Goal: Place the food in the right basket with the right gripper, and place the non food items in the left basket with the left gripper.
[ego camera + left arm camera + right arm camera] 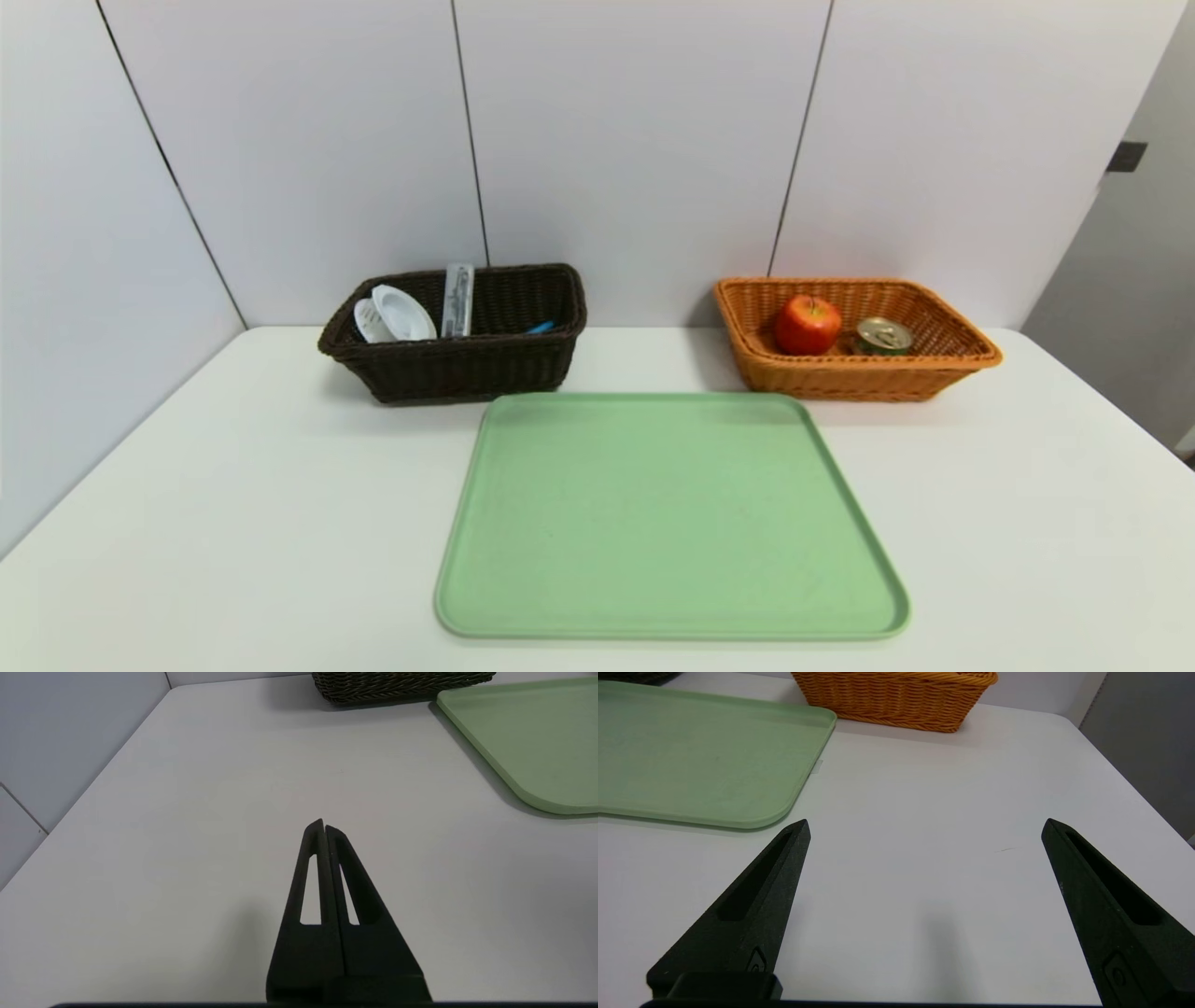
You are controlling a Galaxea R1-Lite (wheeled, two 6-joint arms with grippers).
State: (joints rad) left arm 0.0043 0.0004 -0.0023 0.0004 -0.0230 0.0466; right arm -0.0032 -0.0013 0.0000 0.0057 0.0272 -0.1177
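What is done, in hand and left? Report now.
Done: apple and tin lie in the orange basket; strainer cup, grey case and blue-handled utensil in the dark basket. In hand: nothing; left gripper shut, right gripper open. Left: nothing on the green tray.

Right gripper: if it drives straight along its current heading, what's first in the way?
Probably nothing close: the right gripper, open, points over bare table. The orange basket sits roughly ahead at the far end, the tray off to one side; depth is unclear.
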